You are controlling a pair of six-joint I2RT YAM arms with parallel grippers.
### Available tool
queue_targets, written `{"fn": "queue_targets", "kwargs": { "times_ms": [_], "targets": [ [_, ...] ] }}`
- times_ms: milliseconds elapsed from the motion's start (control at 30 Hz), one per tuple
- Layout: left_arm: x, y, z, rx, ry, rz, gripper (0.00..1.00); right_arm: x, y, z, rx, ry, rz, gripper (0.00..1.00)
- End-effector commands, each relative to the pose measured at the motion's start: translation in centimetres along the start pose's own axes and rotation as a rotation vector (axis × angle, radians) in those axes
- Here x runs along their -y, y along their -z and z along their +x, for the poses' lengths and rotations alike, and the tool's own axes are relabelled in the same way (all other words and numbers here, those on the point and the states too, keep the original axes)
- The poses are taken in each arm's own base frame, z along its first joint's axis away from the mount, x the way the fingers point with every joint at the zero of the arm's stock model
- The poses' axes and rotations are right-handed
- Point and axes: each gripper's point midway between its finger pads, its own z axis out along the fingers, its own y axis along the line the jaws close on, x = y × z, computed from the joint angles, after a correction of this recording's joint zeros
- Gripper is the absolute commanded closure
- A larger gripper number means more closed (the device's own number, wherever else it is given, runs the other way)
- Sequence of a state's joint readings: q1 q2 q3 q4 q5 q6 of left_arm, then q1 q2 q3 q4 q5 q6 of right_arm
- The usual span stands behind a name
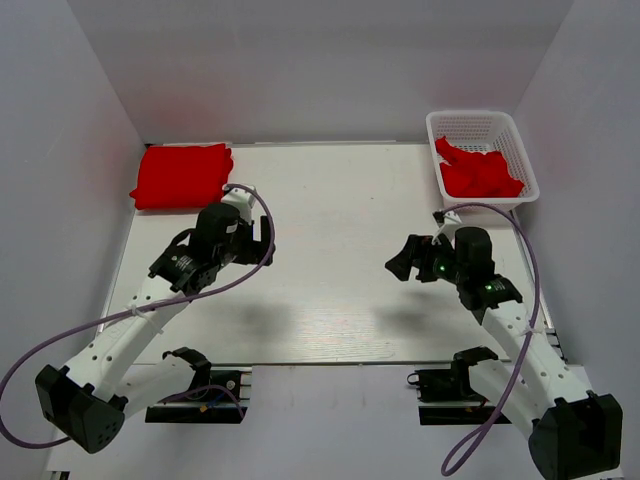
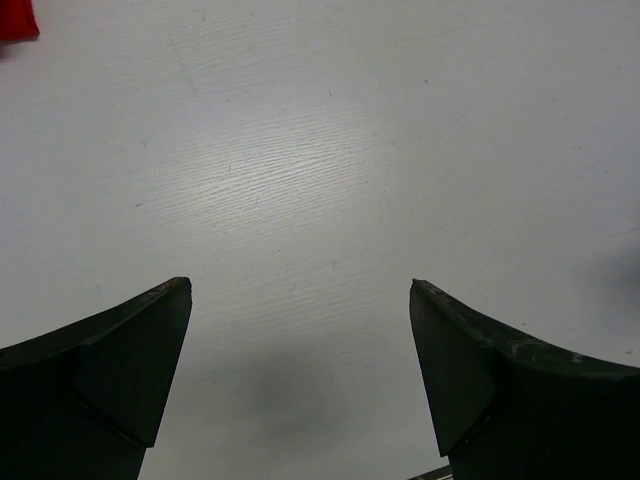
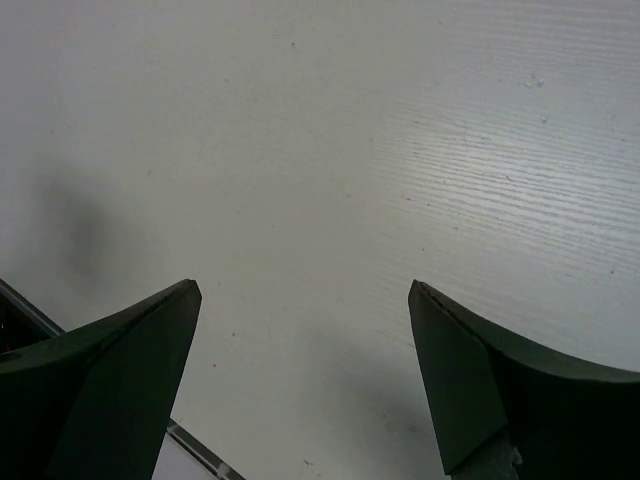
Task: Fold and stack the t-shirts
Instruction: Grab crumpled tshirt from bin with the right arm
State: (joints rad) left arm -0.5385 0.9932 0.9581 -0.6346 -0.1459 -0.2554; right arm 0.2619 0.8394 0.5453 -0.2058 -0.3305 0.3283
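Observation:
A folded red t-shirt (image 1: 183,174) lies at the table's far left corner; a sliver of it shows in the left wrist view (image 2: 17,20) at the top left. More red t-shirts (image 1: 478,172) lie crumpled in the white mesh basket (image 1: 505,128) at the far right. My left gripper (image 1: 255,240) is open and empty above bare table, just near-right of the folded shirt; its fingers (image 2: 120,350) show wide apart. My right gripper (image 1: 400,262) is open and empty over the table, near-left of the basket; its fingers (image 3: 490,380) show wide apart.
The white table (image 1: 330,250) is boxed in by white walls on the left, back and right. Cables loop from both arms toward the near edge. The arm bases (image 1: 200,385) sit at the near edge.

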Motion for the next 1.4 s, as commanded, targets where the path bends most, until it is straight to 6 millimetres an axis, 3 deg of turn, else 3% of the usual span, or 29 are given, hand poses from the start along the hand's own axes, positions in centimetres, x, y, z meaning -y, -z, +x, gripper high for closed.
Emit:
{"fn": "queue_targets", "kwargs": {
  "times_ms": [0,100,133,167,200,300,367,400,433,500,533,567,600,667,700,733,767,800,833,867,933,1000,1033,1133,1200,1233,1267,1300,1367],
  "targets": [
    [-0.4,0.5,-0.8,0.017,0.01,-0.023,0.0,-1.0,-0.7,-3.0,0.086,0.06,-0.054,0.1],
    [-0.9,0.5,-0.9,0.024,0.01,-0.048,0.0,0.2,-2.2,-3.8,0.076,0.041,-0.003,0.1],
    [-1.1,0.5,-1.0,0.028,0.01,-0.061,0.0,0.6,-2.5,-6.0,0.11,0.059,0.041,0.1],
    [-1.1,0.5,-1.0,0.028,0.01,-0.061,0.0,1.4,-3.3,-6.4,0.095,0.057,0.07,0.1],
    [-1.3,0.5,-1.0,0.031,0.01,-0.073,0.0,1.5,-3.4,-9.9,0.15,0.084,0.117,0.1],
    [-1.7,0.3,-0.9,0.035,0.01,-0.097,0.0,4.6,-4.6,-13.4,0.164,0.072,0.271,0.1],
    [-1.8,0.0,-0.4,0.018,0.006,-0.102,0.0,5.3,-3.7,-18.8,0.251,0.084,0.333,0.1],
    [-2.0,0.0,-0.4,0.02,-0.003,-0.112,0.0,6.8,-5.0,-18.6,0.212,0.07,0.353,0.1],
    [-2.1,0.0,-0.7,0.024,-0.003,-0.121,0.0,6.0,-4.1,-22.4,0.275,0.098,0.35,0.1],
    [-2.4,0.0,-0.6,0.018,-0.004,-0.134,0.0,10.7,-5.4,-22.4,0.21,0.042,0.46,0.1],
    [-2.4,0.0,-0.6,0.018,-0.004,-0.134,0.0,10.9,-3.8,-26.1,0.267,0.044,0.486,0.1],
    [-2.4,0.0,-0.6,0.018,-0.004,-0.134,0.0,14.2,-4.2,-26.0,0.238,0.008,0.564,0.1],
    [-2.2,0.1,-1.3,0.03,-0.011,-0.131,0.0,15.9,-5.3,-25.3,0.196,-0.014,0.585,0.1],
    [-2.0,0.2,-1.7,0.035,-0.021,-0.115,0.0,19.2,-4.5,-26.9,0.192,-0.056,0.625,0.1],
    [-2.0,0.2,-1.7,0.035,-0.021,-0.115,0.0,21.3,-2.8,-28.0,0.203,-0.088,0.665,0.1],
    [-1.9,0.4,-2.0,0.044,-0.019,-0.113,0.0,24.1,-4.8,-25.8,0.123,-0.126,0.696,0.1],
    [-1.9,0.4,-2.0,0.044,-0.019,-0.113,0.0,26.9,-4.4,-26.2,0.12,-0.13,0.769,0.1],
    [-1.9,0.4,-2.0,0.044,-0.019,-0.113,0.0,26.8,-3.0,-28.2,0.16,-0.114,0.803,0.1],
    [-1.8,0.1,-2.1,0.045,-0.019,-0.113,0.0,29.5,-5.1,-25.8,0.076,-0.129,0.824,0.1],
    [-1.6,0.0,-2.3,0.051,-0.026,-0.102,0.0,30.4,-4.4,-27.4,0.109,-0.126,0.844,0.1],
    [-1.5,-0.3,-2.0,0.036,-0.029,-0.096,0.0,33.2,-6.4,-25.0,0.041,-0.148,0.863,0.1],
    [-1.5,-0.6,-1.8,0.024,-0.041,-0.099,0.0,34.7,-7.2,-25.1,0.038,-0.141,0.857,0.1],
    [-1.6,-1.0,-1.6,0.009,-0.044,-0.102,0.0,35.5,-8.2,-24.1,0.011,-0.146,0.841,0.1],
    [-1.6,-1.7,-1.1,-0.016,-0.049,-0.108,0.0,36.2,-9.8,-23.3,-0.009,-0.139,0.805,0.1],
    [-1.6,-1.9,-0.9,-0.025,-0.042,-0.111,0.0,36.7,-10.5,-22.2,-0.032,-0.15,0.798,0.19],
    [-1.6,-1.9,-0.9,-0.025,-0.042,-0.111,0.0,36.6,-10.9,-21.9,-0.04,-0.152,0.786,0.3],
    [-1.5,-1.9,-0.9,-0.025,-0.033,-0.111,0.0,36.5,-10.8,-22.0,-0.039,-0.153,0.777,0.54],
    [-1.5,-1.9,-0.9,-0.025,-0.032,-0.111,0.0,36.2,-10.6,-22.3,-0.028,-0.155,0.773,0.7],
    [-1.5,-1.7,-1.0,-0.016,-0.022,-0.109,0.0,35.1,-9.3,-24.5,0.023,-0.136,0.765,0.9]
  ]
}}
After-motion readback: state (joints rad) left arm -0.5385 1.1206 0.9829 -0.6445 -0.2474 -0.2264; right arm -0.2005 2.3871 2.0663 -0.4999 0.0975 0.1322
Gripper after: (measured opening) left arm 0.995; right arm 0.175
